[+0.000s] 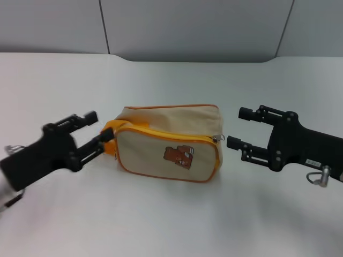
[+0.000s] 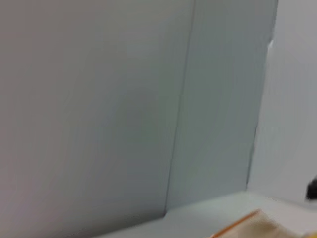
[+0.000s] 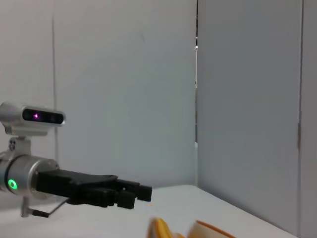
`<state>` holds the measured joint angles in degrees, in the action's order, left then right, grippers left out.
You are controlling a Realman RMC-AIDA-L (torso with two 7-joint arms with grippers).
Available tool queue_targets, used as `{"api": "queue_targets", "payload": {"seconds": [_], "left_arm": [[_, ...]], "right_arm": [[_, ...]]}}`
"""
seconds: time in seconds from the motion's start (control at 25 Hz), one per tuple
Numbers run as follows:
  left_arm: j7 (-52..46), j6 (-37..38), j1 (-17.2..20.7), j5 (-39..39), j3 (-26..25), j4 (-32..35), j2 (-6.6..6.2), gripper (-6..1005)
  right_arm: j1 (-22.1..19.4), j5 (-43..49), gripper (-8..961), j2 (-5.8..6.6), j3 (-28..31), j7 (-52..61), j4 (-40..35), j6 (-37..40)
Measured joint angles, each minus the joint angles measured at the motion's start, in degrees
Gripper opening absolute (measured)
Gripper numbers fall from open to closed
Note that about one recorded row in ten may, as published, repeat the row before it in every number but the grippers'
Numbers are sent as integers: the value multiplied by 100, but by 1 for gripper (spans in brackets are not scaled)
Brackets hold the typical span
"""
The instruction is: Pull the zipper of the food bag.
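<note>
The food bag [image 1: 169, 144] lies on the white table, beige with orange-yellow trim and a brown bear patch [image 1: 178, 155] facing me. Its zipper [image 1: 161, 132] runs along the top front edge, and the small silver pull tab [image 1: 217, 139] is at the bag's right end. The orange-yellow loop handle [image 1: 110, 130] sticks out at the left end. My left gripper [image 1: 99, 130] is open at the handle, its lower finger close to or touching the loop. My right gripper [image 1: 237, 127] is open, a short gap to the right of the pull tab, holding nothing.
The white table [image 1: 171, 219] ends at a grey panelled wall [image 1: 187, 27] behind the bag. The right wrist view shows the left arm's gripper [image 3: 124, 193] and a strip of the bag [image 3: 208, 230]. The left wrist view shows mostly wall and a corner of the bag [image 2: 247, 225].
</note>
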<state>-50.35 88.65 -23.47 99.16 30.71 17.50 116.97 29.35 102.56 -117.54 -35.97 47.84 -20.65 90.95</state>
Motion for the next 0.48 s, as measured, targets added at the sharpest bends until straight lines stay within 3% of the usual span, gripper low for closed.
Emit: {"api": "queue_targets", "payload": {"seconds": [0.12, 0.16, 0.32, 0.48], "left_arm": [[-253, 851, 25, 198, 276, 176, -225, 509], [-448, 1218, -57, 381, 602, 259, -354, 531], [-758, 1532, -180, 736, 1001, 505, -376, 619], [-887, 1616, -326, 1214, 1179, 631, -274, 702]], "right_arm": [[-22, 2, 693, 55, -2, 304, 0, 526], [-30, 6, 693, 86, -5, 393, 0, 710], [-81, 361, 694, 212, -140, 604, -8, 1393], [-9, 1160, 694, 191, -229, 735, -2, 1323]]}}
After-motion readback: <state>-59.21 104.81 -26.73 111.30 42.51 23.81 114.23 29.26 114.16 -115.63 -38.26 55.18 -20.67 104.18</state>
